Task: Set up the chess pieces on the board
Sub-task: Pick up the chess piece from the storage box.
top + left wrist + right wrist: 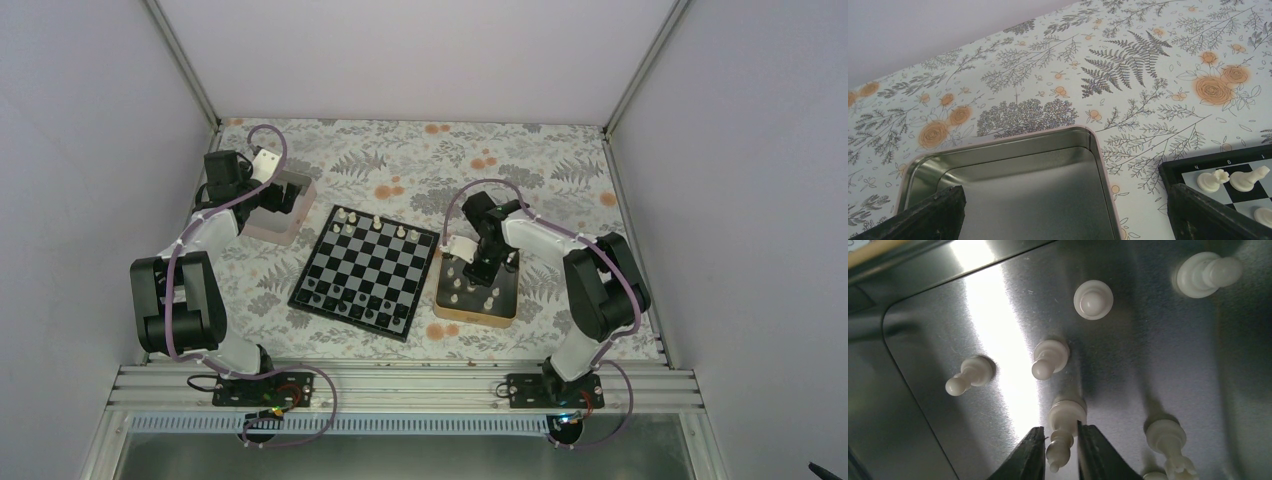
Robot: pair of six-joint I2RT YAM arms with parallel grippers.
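From above, the board (365, 272) is seen lying on the flowered cloth (560, 160) between two tins. Some chess pieces (376, 222) are stood along its far rows, and dark chessmen (350, 297) are lined up at the near side. The left gripper (275, 197) is held over the pinkish tin (285, 236). The right gripper (477, 278) is lowered into the gold tin (475, 320), where more white men are stored.

In the left wrist view, the fingers (933, 215) are spread wide with nothing between them. Only the tin's bare floor is seen beneath, so this arm is judged to be parked clear of the work.

In the right wrist view, the fingers (1025, 457) are drawn close on either side of one standing white piece (1064, 422), presumably so that it can be lifted by its upper body. Whether it is actually pinched cannot be told, since a sliver of light shows beside it. Other white men are stood apart around it.
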